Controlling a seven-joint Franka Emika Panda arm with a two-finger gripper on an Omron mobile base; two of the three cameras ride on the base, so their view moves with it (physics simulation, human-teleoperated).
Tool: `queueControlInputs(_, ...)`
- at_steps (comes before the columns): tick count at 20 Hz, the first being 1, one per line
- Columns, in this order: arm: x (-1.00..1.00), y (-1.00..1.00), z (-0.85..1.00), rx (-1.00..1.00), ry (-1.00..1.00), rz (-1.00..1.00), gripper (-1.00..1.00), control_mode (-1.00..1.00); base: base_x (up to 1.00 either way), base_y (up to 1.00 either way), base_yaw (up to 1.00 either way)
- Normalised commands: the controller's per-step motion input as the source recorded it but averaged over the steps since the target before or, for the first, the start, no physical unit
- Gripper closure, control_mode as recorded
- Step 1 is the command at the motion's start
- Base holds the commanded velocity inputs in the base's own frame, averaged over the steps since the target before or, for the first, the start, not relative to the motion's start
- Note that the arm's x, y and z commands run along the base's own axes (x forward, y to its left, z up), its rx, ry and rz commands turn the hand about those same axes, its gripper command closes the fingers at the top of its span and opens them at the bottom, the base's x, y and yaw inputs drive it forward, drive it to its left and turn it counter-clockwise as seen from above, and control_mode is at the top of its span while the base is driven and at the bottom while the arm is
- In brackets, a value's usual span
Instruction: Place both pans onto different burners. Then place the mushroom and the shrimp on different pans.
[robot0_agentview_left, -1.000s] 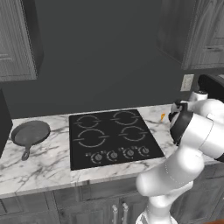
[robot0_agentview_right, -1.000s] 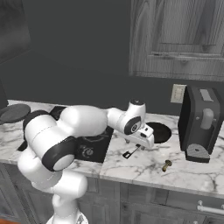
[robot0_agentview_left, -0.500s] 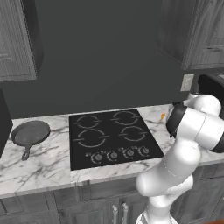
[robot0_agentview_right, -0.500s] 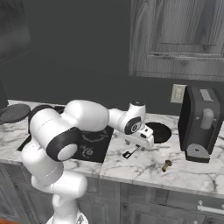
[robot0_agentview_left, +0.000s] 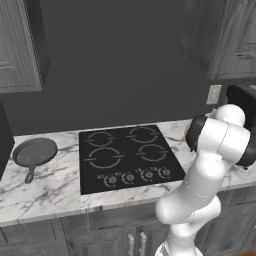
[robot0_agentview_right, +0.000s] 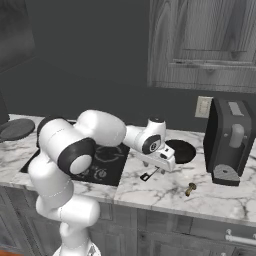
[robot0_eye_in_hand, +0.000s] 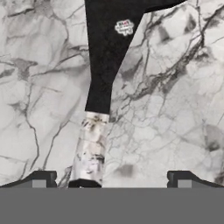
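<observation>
Skillet (robot0_agentview_left: 35, 151) sits far left on the counter (robot0_agentview_left: 45, 190), well apart from the cooktop (robot0_agentview_left: 127, 157), whose burners (robot0_agentview_left: 103, 158) carry nothing. Moving right, you'll find the black pan (robot0_agentview_right: 180, 151) on the marble just right of the cooktop, its thin handle (robot0_eye_in_hand: 105, 65) running toward you. Over the last second the arm's elbow has swung up while the gripper (robot0_agentview_right: 161, 161) stayed low over that handle, so I judge you're lining up the first pickup. Right of it lies the mushroom (robot0_agentview_right: 190, 188). Fingers (robot0_eye_in_hand: 41, 179) are spread fully wide, straddling the handle, gripping nothing
</observation>
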Motion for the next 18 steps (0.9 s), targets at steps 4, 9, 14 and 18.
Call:
queueControlInputs(4,0.12,0.0,-0.15,0.0,0.03,0.0,-1.0,-1.0,0.0,0.0,0.0)
queueControlInputs(9,0.15,0.0,-0.15,0.0,0.04,0.0,-1.0,-1.0,0.0,0.0,0.0)
queueControlInputs(14,0.15,0.0,-0.13,0.0,0.02,0.0,-1.0,-1.0,0.0,0.0,0.0)
queueControlInputs(18,0.12,0.0,-0.14,0.0,0.03,0.0,-1.0,-1.0,0.0,0.0,0.0)
